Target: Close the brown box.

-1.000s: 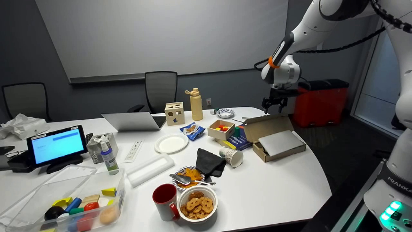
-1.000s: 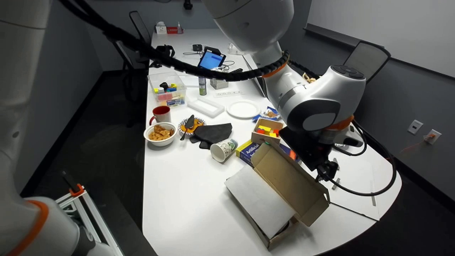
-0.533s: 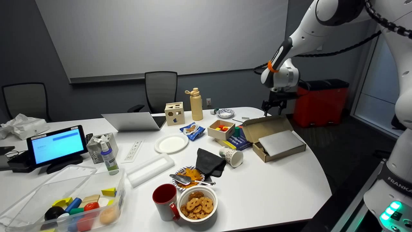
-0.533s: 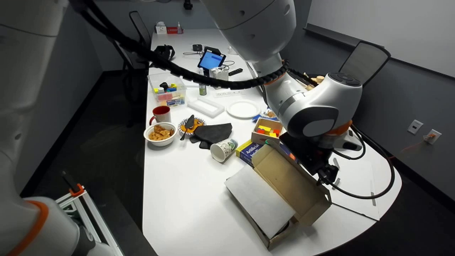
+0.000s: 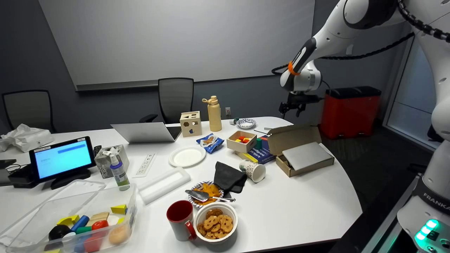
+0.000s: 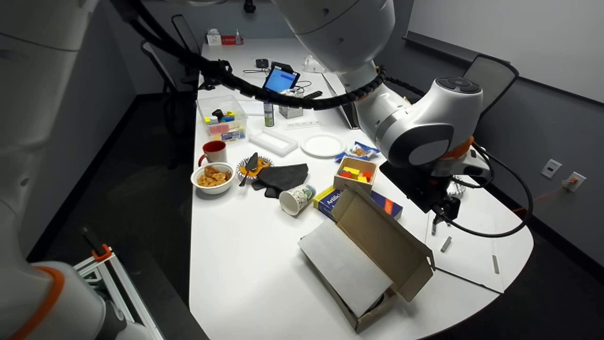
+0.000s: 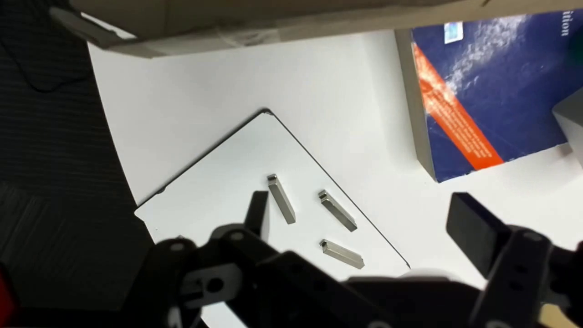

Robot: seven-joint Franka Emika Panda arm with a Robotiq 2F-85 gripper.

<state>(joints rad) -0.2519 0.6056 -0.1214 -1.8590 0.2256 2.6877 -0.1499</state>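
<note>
Fingers, black, spread and empty, hang behind the raised lid of the shallow tan cardboard box on the white desk; we guess they're there to push the lid closed.

One brown box, two patterned bowls, one mug

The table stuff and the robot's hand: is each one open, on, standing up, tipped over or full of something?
Brown box: open
Robot's hand: open, gripping nothing
Paper cup: tipped onto its side
Laptop: open
Screen: lit
Mug: standing upright
Tall bottle: upright, capped
Spray bottle: upright
Bowl: filled with snacks
Clear bin: holding toys
</note>
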